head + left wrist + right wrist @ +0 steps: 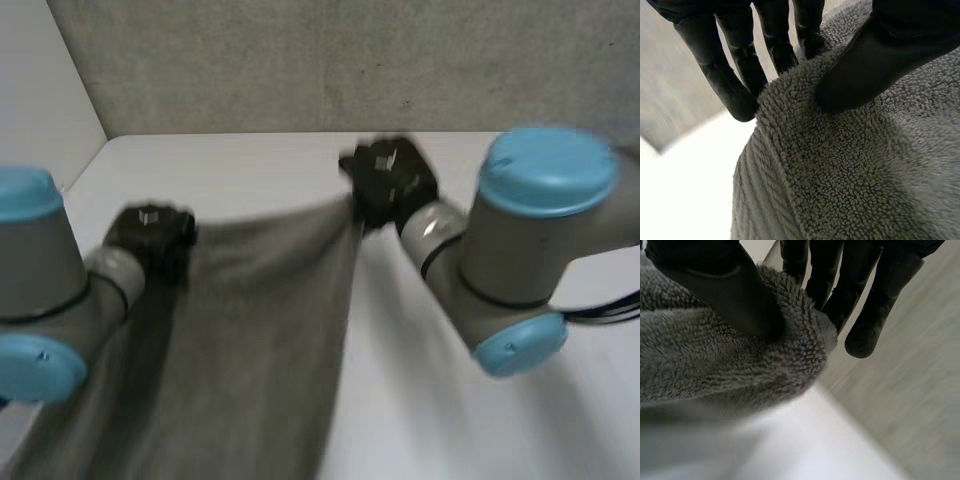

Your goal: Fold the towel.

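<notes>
Closest in, the left arm (40, 290) fills the 9 o'clock side of the head view with its grey joint and light-blue caps, and the right arm (540, 230) does the same at 3 o'clock. Between them hangs the grey towel (250, 340), its upper edge drawn out from one hand to the other, the rest falling away toward 6 and 7 o'clock over the white table (250, 165). Whether its lower part rests on the table cannot be told. The left hand (152, 235) sits at about 9 o'clock from the table's middle and has the towel's left upper corner. In the left wrist view its thumb (865, 75) presses down on the looped pile while its fingers (735, 85) reach behind the hem, so the corner is pinched between them. The right hand (390, 180) is farther out, at about 12 to 1 o'clock, and grips the towel's right upper corner, which makes the stretched edge slope down from right to left. In the right wrist view that hand's thumb lies on top of the rounded corner and the straight fingers stand behind it, clamping the cloth. A grey wall (350, 60) rises beyond the table's far edge at 12 o'clock.
</notes>
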Robot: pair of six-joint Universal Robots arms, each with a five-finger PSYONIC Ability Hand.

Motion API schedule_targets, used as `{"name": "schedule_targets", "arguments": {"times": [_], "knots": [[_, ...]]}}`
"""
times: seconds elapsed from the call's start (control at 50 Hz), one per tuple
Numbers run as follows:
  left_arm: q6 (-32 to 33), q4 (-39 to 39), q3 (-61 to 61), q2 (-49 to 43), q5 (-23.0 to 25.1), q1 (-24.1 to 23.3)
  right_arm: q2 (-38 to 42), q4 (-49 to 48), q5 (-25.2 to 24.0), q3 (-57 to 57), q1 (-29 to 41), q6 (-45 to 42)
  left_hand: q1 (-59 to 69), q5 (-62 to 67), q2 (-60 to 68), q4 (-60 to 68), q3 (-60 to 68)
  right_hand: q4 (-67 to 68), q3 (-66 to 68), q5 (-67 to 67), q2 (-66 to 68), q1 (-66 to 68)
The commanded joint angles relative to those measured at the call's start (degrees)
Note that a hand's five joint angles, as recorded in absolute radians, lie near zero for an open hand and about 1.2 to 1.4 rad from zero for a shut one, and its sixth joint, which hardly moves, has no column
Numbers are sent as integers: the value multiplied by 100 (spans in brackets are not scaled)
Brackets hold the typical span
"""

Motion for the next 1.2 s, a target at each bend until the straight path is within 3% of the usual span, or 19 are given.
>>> {"name": "schedule_targets", "arguments": {"times": [0.02, 0.04, 0.16, 0.26, 0.3, 0.44, 0.46, 0.48, 0.52, 0.54, 0.58, 0.6, 0.64, 0.68, 0.8, 0.94, 1.02, 1.12, 1.2], "knots": [[-991, 294, 1152, 607, -480, -344, -832, -1290, -53, 80, -292, 7, -122, -1432, -366, -652, -814, 356, 440, 365, 407, 359], [-1365, 520, 1265, 877, -646, -387, -937, -1301, -114, 98, -319, -45, -122, -1432, -366, -652, -814, 356, 440, 365, 407, 359], [-1861, 943, 549, 1476, -709, -528, -1105, -975, -457, 282, -336, -222, -122, -1432, -366, -652, -814, 356, 440, 365, 407, 359], [-1844, 1208, -202, 1565, -700, -546, -1176, -55, -1202, 870, -424, -1062, -122, -1432, -366, -652, -814, 356, 440, 365, 407, 359], [-1826, 1514, -1216, 1591, -683, -546, -1176, 304, -1361, 1045, -433, -1405, -122, -1432, -366, -652, -814, 356, 440, 365, 407, 359], [-1476, 1998, -2738, 1504, -683, -537, -1105, 1468, -1573, 2128, -372, -2709, -122, -1432, -366, -652, -814, 356, 440, 365, 407, 359], [-1283, 2077, -3020, 1495, -683, -537, -1097, 1529, -1573, 2363, -363, -2839, -1219, -2529, -1463, -1749, -1910, 356, 440, 365, 407, 359], [-1281, 2078, -3023, 1495, -683, -537, -1088, 1529, -1547, 2548, -363, -2893, -1230, -2540, -1474, -1760, -1922, 356, 440, 365, 407, 359], [-862, 2096, -3391, 1486, -613, -537, -1053, 1529, -1547, 2654, -363, -2876, -4059, -5368, -4302, -4589, -4750, -420, -337, -412, -370, -418], [-859, 2095, -3392, 1486, -612, -537, -1053, 1529, -1547, 2655, -363, -2876, -4073, -5383, -4317, -4603, -4764, -428, -344, -420, -378, -426], [-613, 2043, -3480, 1486, -542, -528, -1035, 1486, -1547, 2699, -406, -2736, -4780, -6089, -5023, -5310, -5471, -3841, -3758, -3833, -3791, -3839], [-370, 2008, -3550, 1512, -472, -537, -1035, 1486, -1547, 2699, -407, -2735, -4963, -6272, -5206, -5493, -5654, -3860, -3776, -3852, -3809, -3857], [-147, 1928, -3577, 1556, -384, -537, -1114, 1311, -1529, 2612, -451, -2325, -5099, -6409, -5343, -5629, -5790, -6644, -6560, -6635, -6593, -6641], [159, 1701, -3463, 1696, -287, -546, -1166, 1214, -1486, 2542, -459, -2018, -5835, -7145, -6079, -6365, -6527, -6644, -6560, -6635, -6593, -6641], [239, 1340, -2979, 2189, -261, -537, -1386, 958, -995, 2436, -783, -830, -6394, -7704, -6638, -6925, -7086, -6644, -6560, -6635, -6593, -6641], [300, 1296, -2453, 2233, -130, -493, -1317, 1019, -642, 2514, -1144, -459, -6445, -7755, -6689, -6975, -7136, -6644, -6560, -6635, -6593, -6641], [362, 1269, -2232, 1925, 152, -493, -1316, 1168, -676, 2769, -1531, -450, -6193, -7502, -6436, -6723, -6884, -6644, -6560, -6635, -6593, -6641], [792, 945, -1592, 961, 968, -406, -1369, 1257, -747, 3120, -1795, -389, -5705, -7014, -5948, -6235, -6396, -6644, -6560, -6635, -6593, -6641], [1101, 566, -1212, 528, 1198, -291, -1448, 1222, -844, 3429, -1918, -389, -5688, -6997, -5931, -6218, -6379, -6644, -6560, -6635, -6593, -6641]]}}
